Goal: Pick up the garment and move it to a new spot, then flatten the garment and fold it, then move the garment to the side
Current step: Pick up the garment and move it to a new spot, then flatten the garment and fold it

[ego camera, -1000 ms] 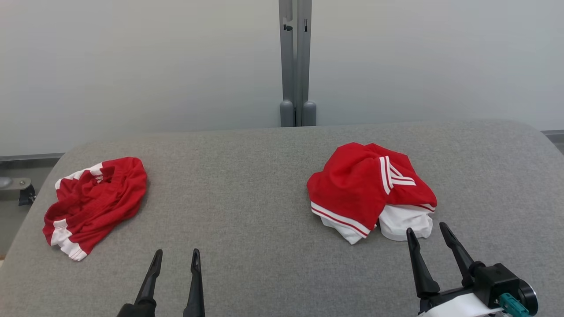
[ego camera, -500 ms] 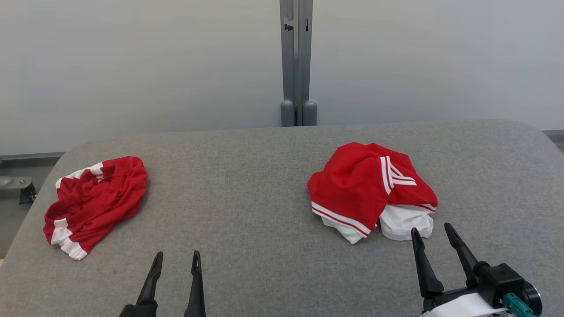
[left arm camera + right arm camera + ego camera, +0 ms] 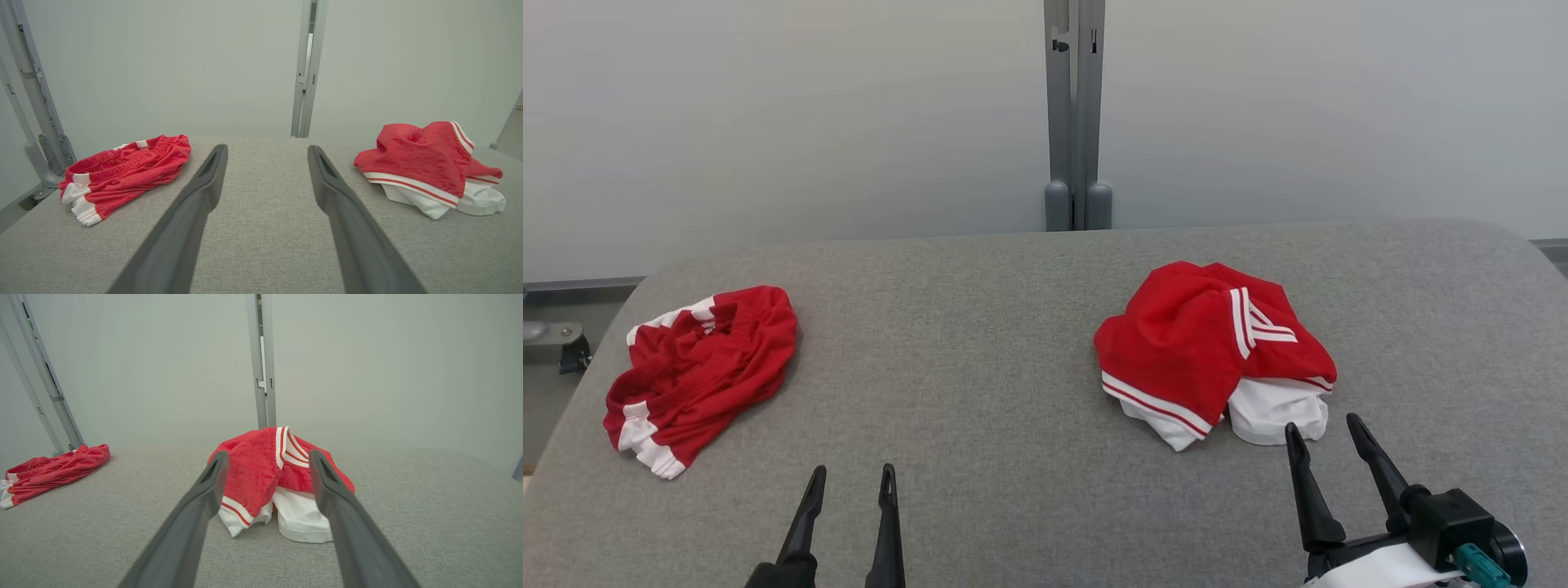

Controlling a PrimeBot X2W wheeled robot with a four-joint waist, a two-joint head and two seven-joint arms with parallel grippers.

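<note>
The garment point(image 3: 1201, 343) lies crumpled on the right half of the grey table: red body, white sleeves poking out at its near edge, thin red-and-white stripes. It also appears in the left wrist view point(image 3: 425, 163) and the right wrist view point(image 3: 261, 473). My right gripper point(image 3: 1323, 429) is open just short of the white sleeve, not touching it; its fingers point(image 3: 331, 486) frame the heap. My left gripper point(image 3: 852, 475) is open over bare cloth near the front edge, far left of the garment, with nothing between its fingers point(image 3: 212, 171).
A smaller, mostly red garment with white striped bands point(image 3: 698, 367) lies bunched at the table's left edge. The grey fabric table point(image 3: 980, 343) is bare between the two heaps. A grey upright post point(image 3: 1074, 114) stands behind the far edge against a pale wall.
The right gripper has stayed where it was. The head view has shifted slightly. Both garments lie as before.
</note>
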